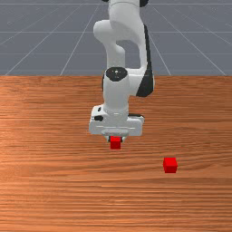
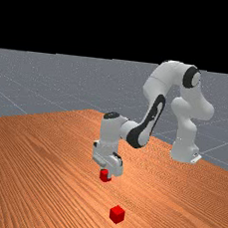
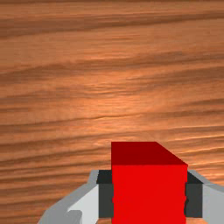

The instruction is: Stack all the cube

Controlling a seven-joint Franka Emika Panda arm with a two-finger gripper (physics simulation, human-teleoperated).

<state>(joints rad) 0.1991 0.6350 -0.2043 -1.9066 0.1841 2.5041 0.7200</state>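
Note:
My gripper (image 1: 115,139) is at the middle of the front view, shut on a red cube (image 1: 115,143). In the wrist view the gripper (image 3: 149,194) has a dark pad pressed against each side of the held cube (image 3: 148,192). The far view has this cube (image 2: 104,175) under the hand, partly hidden by a finger; whether it touches the table I cannot tell. A second red cube (image 1: 170,165) rests on the wood, apart from the hand, toward the front view's right and nearer that camera. In the far view this other cube (image 2: 117,214) lies below the hand.
The orange-brown wooden table (image 1: 54,149) spreads around both cubes. Bare wood (image 1: 142,156) lies between the held cube and the other one. The arm's base (image 2: 184,149) stands at the far view's right.

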